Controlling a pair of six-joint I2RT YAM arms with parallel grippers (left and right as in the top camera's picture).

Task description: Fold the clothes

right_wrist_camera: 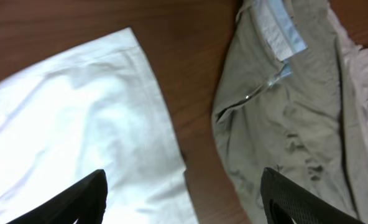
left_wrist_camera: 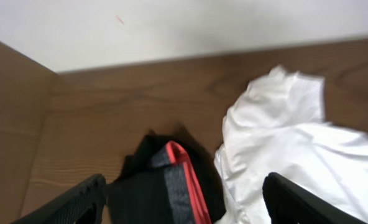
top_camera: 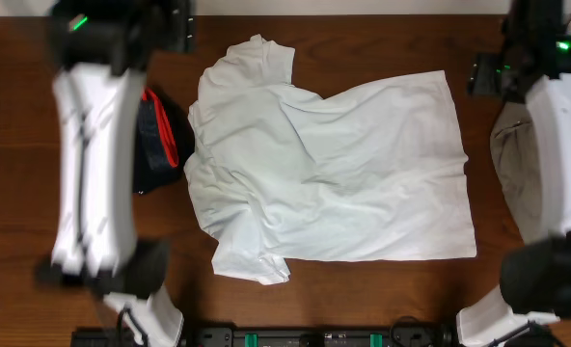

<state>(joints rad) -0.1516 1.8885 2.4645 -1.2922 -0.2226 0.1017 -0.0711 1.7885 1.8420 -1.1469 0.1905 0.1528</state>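
Note:
A white short-sleeved T-shirt (top_camera: pixel 334 173) lies spread and wrinkled across the middle of the table, sleeves toward the left. A black garment with a grey-and-red band (top_camera: pixel 160 145) is bunched at its left, partly under my left arm. A khaki garment (top_camera: pixel 512 164) lies at the right, partly under my right arm. In the left wrist view my left gripper (left_wrist_camera: pixel 184 193) hangs open above the black garment (left_wrist_camera: pixel 147 193), next to the shirt's sleeve (left_wrist_camera: pixel 283 143). My right gripper (right_wrist_camera: pixel 184 186) is open over the gap between the shirt's hem (right_wrist_camera: pixel 78 112) and the khaki garment (right_wrist_camera: pixel 283 112). Neither holds anything.
The table is dark brown wood (top_camera: pixel 15 173). A white wall (left_wrist_camera: pixel 171 25) rises behind its far edge, and a brown panel (left_wrist_camera: pixel 10 124) stands at the left. A pale cloth (right_wrist_camera: pixel 364 68) lies beside the khaki garment. A black equipment strip (top_camera: pixel 295 337) runs along the front edge.

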